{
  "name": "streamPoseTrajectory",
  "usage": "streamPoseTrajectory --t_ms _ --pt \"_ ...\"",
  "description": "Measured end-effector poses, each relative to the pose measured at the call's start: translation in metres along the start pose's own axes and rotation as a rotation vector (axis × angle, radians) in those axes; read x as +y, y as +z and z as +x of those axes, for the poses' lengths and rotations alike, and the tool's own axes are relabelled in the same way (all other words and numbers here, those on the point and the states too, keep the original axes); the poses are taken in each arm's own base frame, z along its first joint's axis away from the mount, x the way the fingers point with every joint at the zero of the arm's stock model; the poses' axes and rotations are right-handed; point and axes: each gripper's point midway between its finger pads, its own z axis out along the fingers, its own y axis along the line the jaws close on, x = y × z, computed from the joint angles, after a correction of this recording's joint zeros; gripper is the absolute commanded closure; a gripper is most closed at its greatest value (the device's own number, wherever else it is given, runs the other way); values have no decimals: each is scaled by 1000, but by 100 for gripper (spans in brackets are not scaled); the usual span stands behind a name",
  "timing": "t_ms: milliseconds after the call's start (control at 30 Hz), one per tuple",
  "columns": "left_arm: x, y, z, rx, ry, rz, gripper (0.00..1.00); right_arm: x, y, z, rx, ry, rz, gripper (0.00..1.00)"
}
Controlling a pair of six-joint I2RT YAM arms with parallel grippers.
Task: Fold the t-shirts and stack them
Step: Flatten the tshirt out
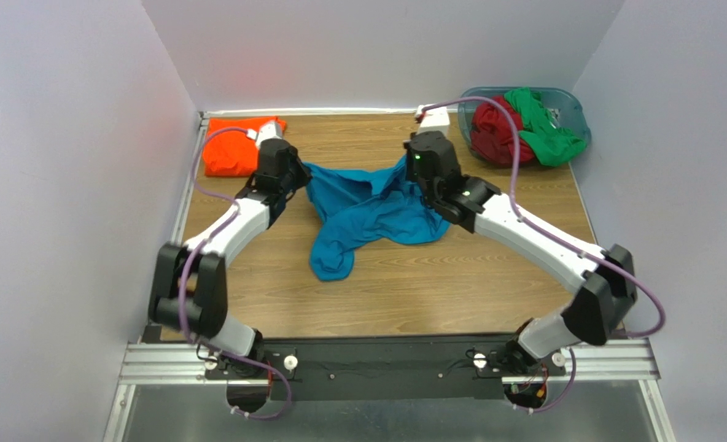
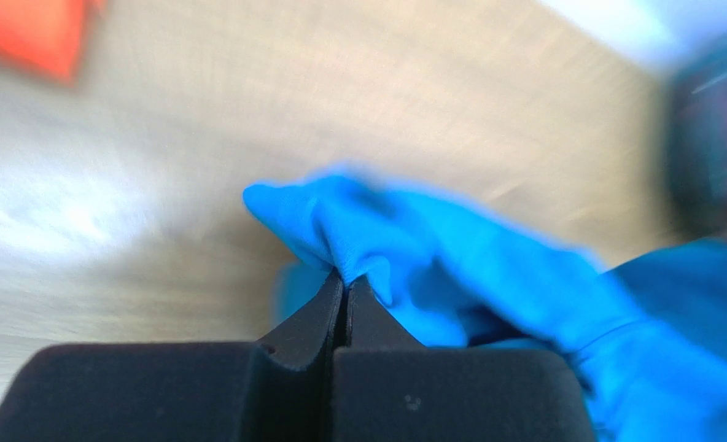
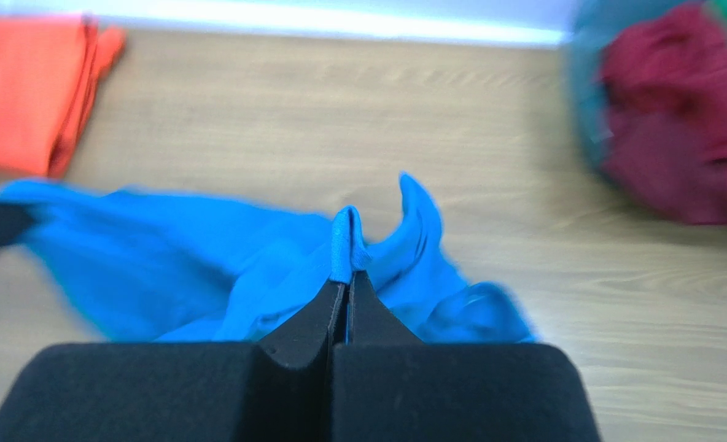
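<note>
My left gripper (image 2: 344,285) and right gripper (image 3: 345,281) are each clamping shut on 1 fold of the teal-blue t-shirt (image 1: 367,216).

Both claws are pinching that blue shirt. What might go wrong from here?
The left gripper and right gripper each pinch only a small ridge of the blue shirt, so it might slip free. The shirt lies bunched between them and may spread crooked. The folded orange shirt lies close beside the left gripper and might get dragged.

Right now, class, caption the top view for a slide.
Left gripper and right gripper each pinch the teal shirt; orange shirt lies folded at back left.
</note>
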Motion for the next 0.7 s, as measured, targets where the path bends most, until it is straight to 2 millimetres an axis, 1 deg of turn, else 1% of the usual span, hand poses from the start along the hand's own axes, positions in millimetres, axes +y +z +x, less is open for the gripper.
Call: streamPoseTrajectory --t_ms 33,67,100,133,200,267,300,333,367,433,467,500,533,600,700 --pt "-8 -14 -17 -49 0 18 100 -6 -6 -9 -22 2 13 98" --pt "-19 -33 -40 -117 -4 42 100 -12 -10 -18 -43 6 29 98" --pt "-29 -51 -58 -173 -9 68 100 -22 -21 -33 -79 14 47 99" --pt "-42 -75 -81 -247 -18 104 100 -28 -29 -45 -106 25 57 99" --pt "-60 -119 -116 -366 -35 165 100 -40 -52 -76 -179 59 67 99" --pt "-74 -164 -143 -471 -52 226 100 -52 -80 -111 -264 106 59 99" --pt "-79 -186 -153 -518 -61 251 100 -58 -94 -127 -303 125 53 99" --pt "-81 -205 -161 -557 -70 272 100 -63 -108 -143 -342 148 45 99" --pt "-85 -230 -170 -608 -82 302 100 -67 -118 -154 -370 162 38 99" --pt "-87 -275 -182 -691 -100 349 100 -76 -149 -183 -448 201 2 99" --pt "-88 -296 -185 -727 -107 374 100 -81 -162 -194 -480 220 -13 99" --pt "-88 -310 -188 -752 -113 390 100 -83 -173 -202 -504 233 -35 99" --pt "-90 -339 -194 -802 -122 429 100 -85 -189 -214 -540 250 -72 99" --pt "-93 -389 -203 -887 -139 497 100 -87 -211 -230 -587 270 -125 99" --pt "-96 -458 -212 -1002 -158 594 100 -83 -253 -259 -673 294 -269 99"
